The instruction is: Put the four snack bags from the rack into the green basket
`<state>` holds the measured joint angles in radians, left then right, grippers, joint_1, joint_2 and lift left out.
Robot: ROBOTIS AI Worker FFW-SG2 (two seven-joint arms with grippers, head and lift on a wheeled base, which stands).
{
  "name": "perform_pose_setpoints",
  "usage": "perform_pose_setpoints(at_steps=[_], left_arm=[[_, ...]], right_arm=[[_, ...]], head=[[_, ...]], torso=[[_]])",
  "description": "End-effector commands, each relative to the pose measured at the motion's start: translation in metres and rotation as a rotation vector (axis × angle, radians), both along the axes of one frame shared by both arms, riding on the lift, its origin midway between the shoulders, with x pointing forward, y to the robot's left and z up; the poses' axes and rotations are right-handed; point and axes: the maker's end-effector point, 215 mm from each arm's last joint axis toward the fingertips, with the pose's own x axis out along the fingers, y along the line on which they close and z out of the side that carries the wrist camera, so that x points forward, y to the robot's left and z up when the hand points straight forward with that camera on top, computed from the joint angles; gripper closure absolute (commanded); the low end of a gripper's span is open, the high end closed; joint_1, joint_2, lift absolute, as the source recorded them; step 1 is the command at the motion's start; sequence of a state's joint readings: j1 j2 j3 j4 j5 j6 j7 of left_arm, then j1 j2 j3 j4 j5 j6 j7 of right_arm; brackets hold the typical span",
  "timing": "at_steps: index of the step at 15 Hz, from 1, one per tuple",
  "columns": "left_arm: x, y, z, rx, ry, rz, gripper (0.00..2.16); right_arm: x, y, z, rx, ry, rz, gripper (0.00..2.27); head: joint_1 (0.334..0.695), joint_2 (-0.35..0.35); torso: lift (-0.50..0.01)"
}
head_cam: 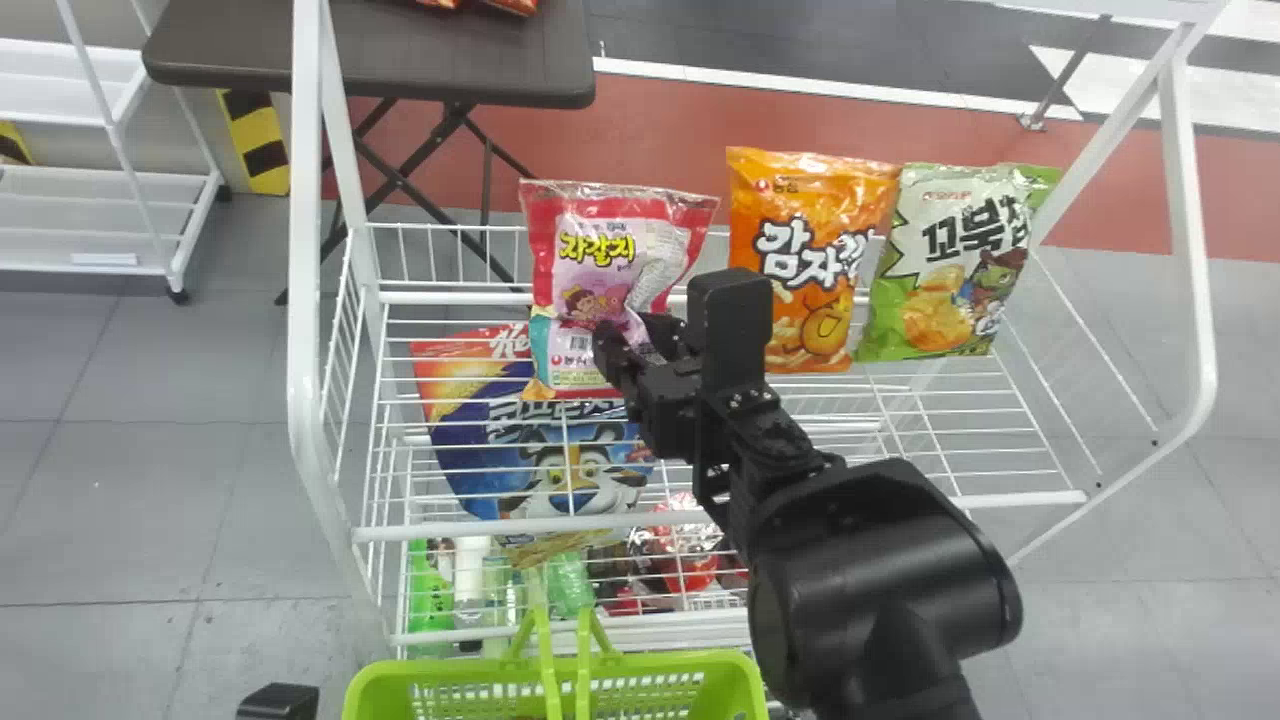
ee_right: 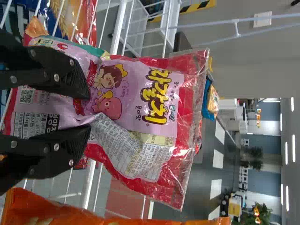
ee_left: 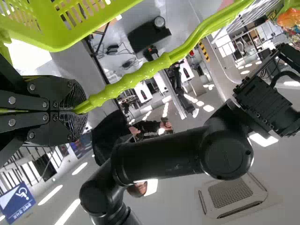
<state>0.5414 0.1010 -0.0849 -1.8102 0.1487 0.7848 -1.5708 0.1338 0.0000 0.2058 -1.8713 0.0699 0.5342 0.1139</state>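
toward the left edge of the rack [head_cam: 600, 523], the right claw [ee_right: 89, 110] is clamped low on the red bag [head_cam: 560, 250]; pinched there, it might flop over and slip out, or knock the orange bag [head_cam: 815, 205]. the left claw [ee_left: 83, 110] grips the green basket [head_cam: 690, 661] by its handle [ee_left: 140, 73].

Right pincer [head_cam: 630, 338] out front

red-pink bag [head_cam: 590, 235]: front creased, upright at the left of the rack [head_cam: 430, 532]
orange bag [head_cam: 800, 215]: plump, upright, between the other two
green bag [head_cam: 935, 285]: upright, tilted slightly right
green basket [head_cam: 690, 664]: below the bags, handles raised
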Motion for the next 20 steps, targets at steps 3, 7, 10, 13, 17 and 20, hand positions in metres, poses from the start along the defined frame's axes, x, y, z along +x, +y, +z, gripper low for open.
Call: perform_pose_setpoints(at_steps=[3, 7, 10, 13, 17, 20], left_arm=[[0.000, 0.000, 0.001, -0.012, 0.003, 0.005, 2.13], [-0.003, 0.000, 0.000, -0.011, 0.009, 0.007, 2.13], [-0.002, 0.001, 0.000, -0.009, 0.005, 0.010, 2.13], [-0.003, -0.001, 0.000, -0.015, -0.003, 0.009, 2.13], [-0.003, -0.002, 0.001, -0.018, -0.003, 0.010, 2.13], [-0.004, -0.005, 0.002, -0.022, -0.002, 0.007, 2.13]], right_arm=[[-0.018, -0.004, 0.035, 0.052, -0.074, -0.004, 2.04], [-0.060, -0.022, 0.059, 0.121, -0.091, 0.000, 2.04], [-0.113, -0.041, 0.053, 0.167, 0.040, 0.013, 2.04], [-0.171, -0.060, 0.038, 0.166, 0.179, 0.015, 2.04], [-0.239, -0.106, 0.009, 0.165, 0.412, -0.032, 2.04], [-0.270, -0.135, -0.004, 0.136, 0.478, -0.077, 2.04]], head=[[0.695, -0.157], [0.695, -0.181], [0.695, -0.211], [0.695, -0.291], [0.695, -0.350], [0.695, -0.350]], torso=[[-0.006], [-0.006], [-0.006], [-0.006], [-0.006], [-0.006]])
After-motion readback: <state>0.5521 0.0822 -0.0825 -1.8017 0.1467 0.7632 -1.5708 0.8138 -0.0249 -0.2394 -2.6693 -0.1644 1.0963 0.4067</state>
